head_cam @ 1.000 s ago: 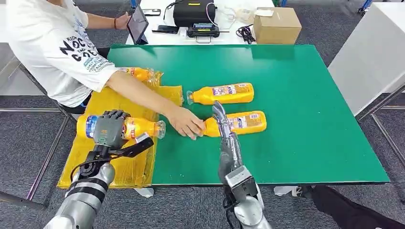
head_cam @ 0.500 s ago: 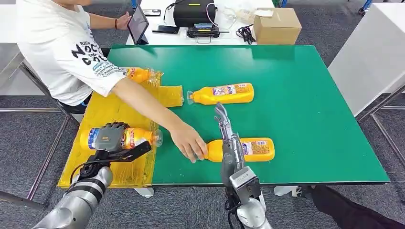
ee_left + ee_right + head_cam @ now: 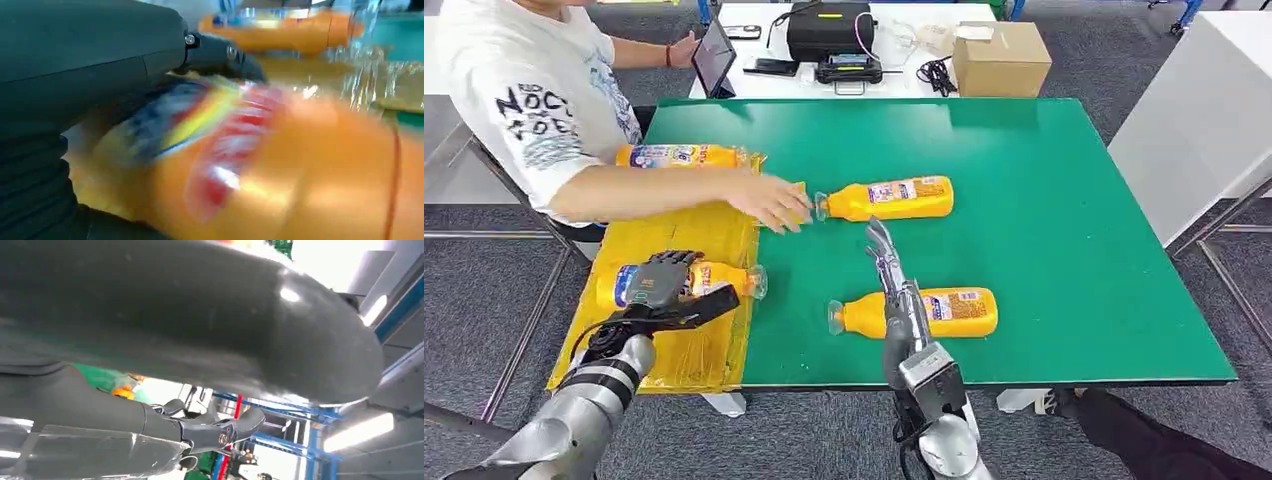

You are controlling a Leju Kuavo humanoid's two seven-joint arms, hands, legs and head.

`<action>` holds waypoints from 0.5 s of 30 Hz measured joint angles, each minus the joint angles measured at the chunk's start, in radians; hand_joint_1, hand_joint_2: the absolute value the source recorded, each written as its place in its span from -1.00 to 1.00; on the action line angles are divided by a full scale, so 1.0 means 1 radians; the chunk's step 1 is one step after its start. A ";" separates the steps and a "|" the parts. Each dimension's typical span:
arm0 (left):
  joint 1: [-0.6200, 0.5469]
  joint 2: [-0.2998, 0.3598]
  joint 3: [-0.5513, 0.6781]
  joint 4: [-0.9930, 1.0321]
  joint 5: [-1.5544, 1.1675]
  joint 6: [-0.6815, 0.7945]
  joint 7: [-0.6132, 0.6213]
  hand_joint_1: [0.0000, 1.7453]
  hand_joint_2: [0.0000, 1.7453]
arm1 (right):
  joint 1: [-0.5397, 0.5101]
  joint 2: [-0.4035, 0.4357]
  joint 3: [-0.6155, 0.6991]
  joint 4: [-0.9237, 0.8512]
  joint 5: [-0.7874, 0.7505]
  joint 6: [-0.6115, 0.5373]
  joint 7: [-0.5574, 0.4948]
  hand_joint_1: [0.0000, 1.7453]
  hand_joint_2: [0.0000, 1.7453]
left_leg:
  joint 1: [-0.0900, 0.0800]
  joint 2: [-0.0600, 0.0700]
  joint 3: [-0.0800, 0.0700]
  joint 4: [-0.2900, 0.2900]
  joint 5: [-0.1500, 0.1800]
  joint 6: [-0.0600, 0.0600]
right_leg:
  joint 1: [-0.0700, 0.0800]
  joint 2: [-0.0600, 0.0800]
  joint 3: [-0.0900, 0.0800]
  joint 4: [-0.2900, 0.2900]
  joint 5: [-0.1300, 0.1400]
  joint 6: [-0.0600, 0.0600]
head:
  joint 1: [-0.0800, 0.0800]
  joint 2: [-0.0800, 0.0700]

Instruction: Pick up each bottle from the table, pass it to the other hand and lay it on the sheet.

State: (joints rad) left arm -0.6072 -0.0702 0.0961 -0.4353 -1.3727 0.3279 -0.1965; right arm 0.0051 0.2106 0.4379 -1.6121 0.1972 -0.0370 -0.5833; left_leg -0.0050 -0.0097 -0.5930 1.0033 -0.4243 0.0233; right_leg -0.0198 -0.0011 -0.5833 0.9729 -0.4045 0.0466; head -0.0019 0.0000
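Green matting covers the table (image 3: 1064,250), and a crinkled yellow sheet (image 3: 679,350) lies over its left edge, partly hanging past the corner. On the sheet, the left hand (image 3: 661,283) is wrapped over the middle of an orange bottle (image 3: 724,278) that lies on its side with its cap end pointing toward the green; the left wrist view shows the dark fingers (image 3: 220,52) curled over the blurred label of that bottle (image 3: 280,170), but the hand is letting go of it. A second bottle (image 3: 679,155) lies at the far end of the sheet. Two more lie on the green itself: the far bottle (image 3: 889,198) near the middle of the table, and the near bottle (image 3: 919,312) close to the front edge, both on their sides with caps pointing left. The right hand (image 3: 894,275) reaches forward with its fingers stretched out straight and holding nothing, crossing in front of the near bottle; contact cannot be told. A person in a white shirt (image 3: 534,100) leans in from the left, their hand (image 3: 774,200) flat at the sheet's inner edge just beside the far bottle's cap. Behind the table stand a cardboard box (image 3: 1001,58), a black case (image 3: 829,28) and a tablet (image 3: 714,55).
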 measured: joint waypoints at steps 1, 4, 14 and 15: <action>-0.003 0.001 0.002 0.003 0.011 -0.025 -0.006 -1.00 -1.00 | 0.000 0.001 -0.003 0.003 0.000 0.002 0.002 -1.00 -1.00 | 0.000 0.000 0.001 0.000 0.000 0.000 | 0.000 0.000 0.001 0.000 0.000 0.000 | 0.000 0.000; -0.006 0.004 0.008 0.007 0.057 -0.088 -0.032 -1.00 -1.00 | -0.001 0.002 -0.007 0.010 -0.005 0.008 0.010 -1.00 -1.00 | 0.000 -0.003 0.003 0.000 0.000 0.000 | 0.000 -0.002 0.004 0.000 -0.001 0.000 | 0.000 0.000; -0.036 0.024 0.088 0.011 0.309 -0.409 -0.145 -1.00 -1.00 | -0.033 0.015 -0.024 0.069 -0.047 0.027 0.032 -1.00 -1.00 | -0.001 -0.011 0.020 -0.001 -0.004 -0.001 | -0.001 -0.009 0.024 -0.001 -0.007 -0.002 | 0.000 0.000; -0.037 0.026 0.095 0.011 0.328 -0.433 -0.154 -1.00 -1.00 | -0.037 0.015 -0.026 0.077 -0.051 0.028 0.033 -1.00 -1.00 | -0.001 -0.011 0.022 -0.001 -0.005 -0.001 | -0.001 -0.009 0.025 -0.001 -0.007 -0.002 | 0.000 0.000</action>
State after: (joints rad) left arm -0.6442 -0.0439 0.1907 -0.4242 -1.0447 -0.1047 -0.3501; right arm -0.0320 0.2258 0.4116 -1.5355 0.1466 -0.0092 -0.5501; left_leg -0.0056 -0.0208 -0.5710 1.0019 -0.4289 0.0223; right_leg -0.0206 -0.0100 -0.5580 0.9723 -0.4117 0.0450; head -0.0023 0.0000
